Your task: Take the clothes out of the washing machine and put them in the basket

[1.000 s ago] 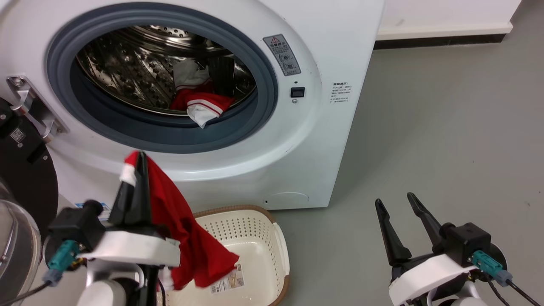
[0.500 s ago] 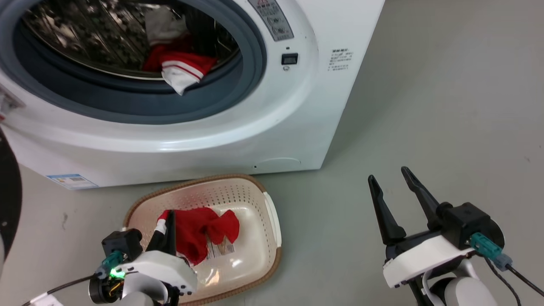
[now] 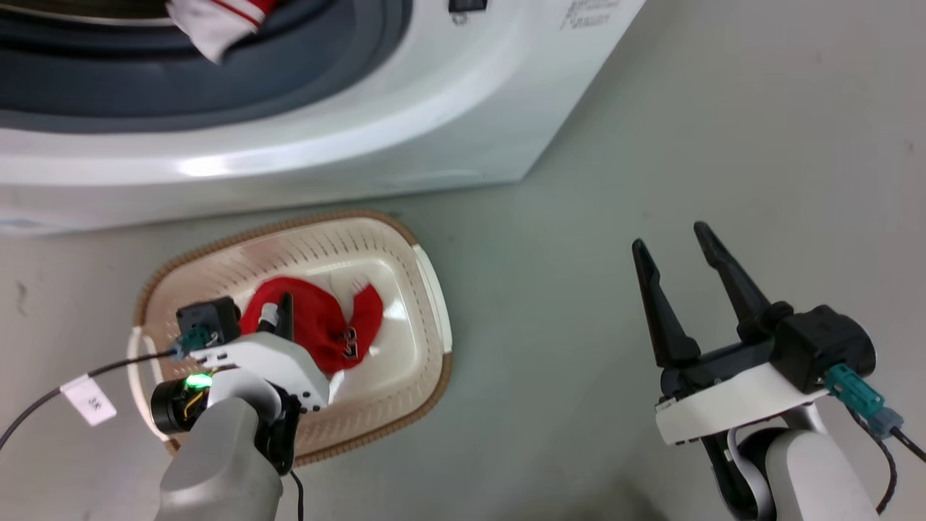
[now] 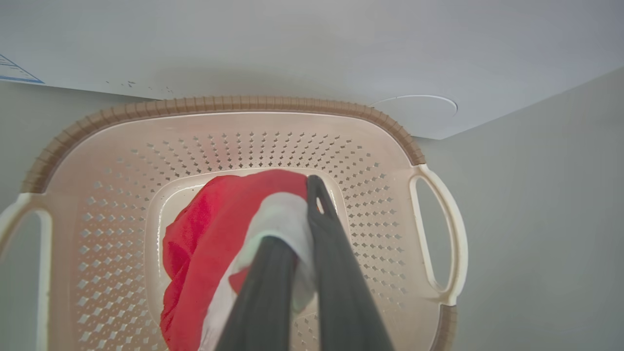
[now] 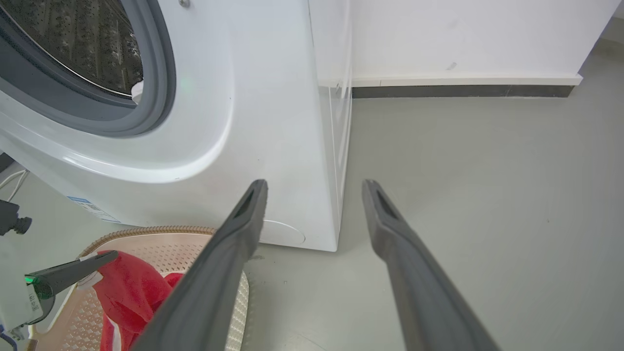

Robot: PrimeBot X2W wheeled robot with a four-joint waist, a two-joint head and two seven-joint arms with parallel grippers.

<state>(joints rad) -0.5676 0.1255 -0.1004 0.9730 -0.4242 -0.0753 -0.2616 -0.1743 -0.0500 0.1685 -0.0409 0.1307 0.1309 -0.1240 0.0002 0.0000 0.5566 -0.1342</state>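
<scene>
The washing machine (image 3: 362, 108) stands across the top of the head view, its grey door ring open toward the bare grey floor (image 3: 651, 145). Just in front of it on the floor sits the basket (image 3: 432, 289). One red garment (image 3: 318, 325) lies bunched on the basket's bottom. A second garment (image 3: 210, 22), red and white, still lies just inside the door opening, so the task looks roughly half done. The left gripper (image 3: 278, 315) reaches down inside the basket with its jaws nearly together, pinching the white cuff of the red garment. In the left wrist view that cuff is draped over one finger and hides its tip. The right gripper (image 3: 669, 237) hovers over the floor well to the side, jaws spread wide and holding nothing. The step in hand appears to be the release. It would go best with the jaws opened fully while low over the basket's bottom, so the cloth drops inside the rim. The cuff wrapped over the finger could snag, so a slow, straight lift is wise, making sure the fabric slides off before turning back to the door.
</scene>
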